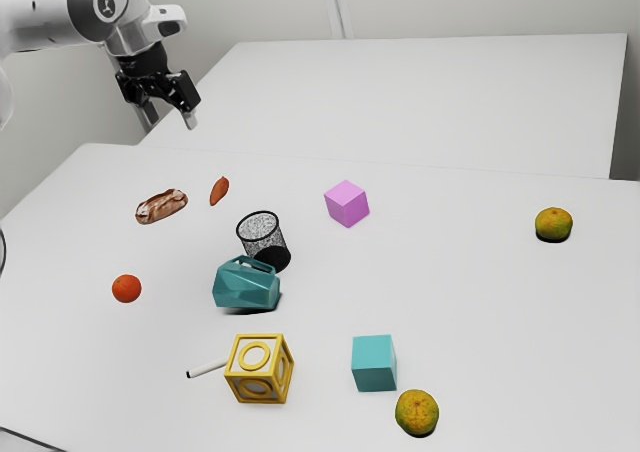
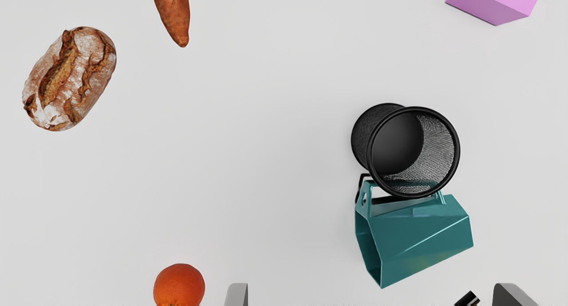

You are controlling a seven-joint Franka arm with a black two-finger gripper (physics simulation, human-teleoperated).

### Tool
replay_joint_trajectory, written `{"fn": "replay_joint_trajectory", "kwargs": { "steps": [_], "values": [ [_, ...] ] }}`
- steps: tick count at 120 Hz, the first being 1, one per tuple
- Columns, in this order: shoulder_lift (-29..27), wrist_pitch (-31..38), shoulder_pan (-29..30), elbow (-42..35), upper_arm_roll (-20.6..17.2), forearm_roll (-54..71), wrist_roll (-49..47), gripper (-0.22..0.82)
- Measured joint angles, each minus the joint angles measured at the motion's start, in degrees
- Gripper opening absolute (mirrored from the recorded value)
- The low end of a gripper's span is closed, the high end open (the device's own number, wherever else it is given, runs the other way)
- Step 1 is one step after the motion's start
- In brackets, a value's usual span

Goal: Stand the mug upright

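Bright, diffuse, nearly white light — small, close shadows — faint, thin glints.

The mug (image 2: 419,237) looks smooth and glossy, the cup (image 2: 437,150) like black metal mesh. The bread (image 2: 71,79) has a rough, floury crust; the desk (image 1: 480,292) looks smooth and matt.

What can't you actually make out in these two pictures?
Mug: its table-side face, under its own body, both views.
Part of its handle: behind the mesh cup, wrist view.
White marker: one end, behind the yellow block, exterior view.
Purple block: partly cut off by the wrist view's edge.
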Motion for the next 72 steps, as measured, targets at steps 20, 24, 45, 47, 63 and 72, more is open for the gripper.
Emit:
{"fn": "replay_joint_trajectory", "kwargs": {
  "steps": [20,24,45,47,63,72],
  "values": [
    [0.03,-0.20,0.00,-0.34,-0.04,-0.02,0.15,0.60],
    [0.04,-0.22,0.01,-0.62,-0.05,-0.04,0.18,0.60],
    [-0.74,0.06,0.65,-4.19,0.73,-5.89,0.52,0.60],
    [-1.05,0.09,0.71,-4.85,0.92,-6.78,0.68,0.60],
    [-3.31,0.29,1.25,-14.20,4.89,-16.58,2.42,0.60],
    [-4.23,0.39,1.43,-18.14,7.26,-21.38,4.08,0.60]
  ]
}}
